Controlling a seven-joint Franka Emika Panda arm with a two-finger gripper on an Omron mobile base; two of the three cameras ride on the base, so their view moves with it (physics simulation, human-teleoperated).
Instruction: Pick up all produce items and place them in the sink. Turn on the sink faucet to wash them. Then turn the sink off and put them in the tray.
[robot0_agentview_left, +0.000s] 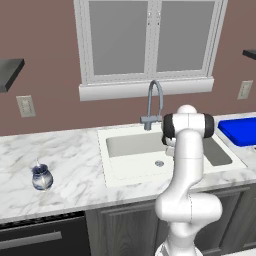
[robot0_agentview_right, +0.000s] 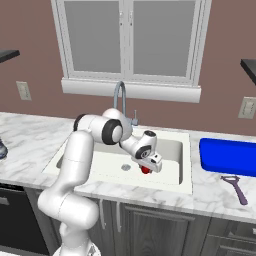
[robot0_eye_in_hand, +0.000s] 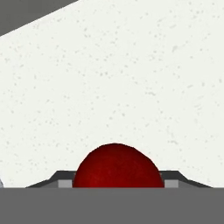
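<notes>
The robot's jaws grip the small shiny red round fruit low inside the wide white sink, at about 3 o'clock from the round metal drain, so they should hold it snug and go slow.

From behind the arm, your left and right base cameras look forward and down, sharing the sink, tap and window. Your hand camera sits close above the sink's white floor, a red fruit at its lower edge.
</notes>
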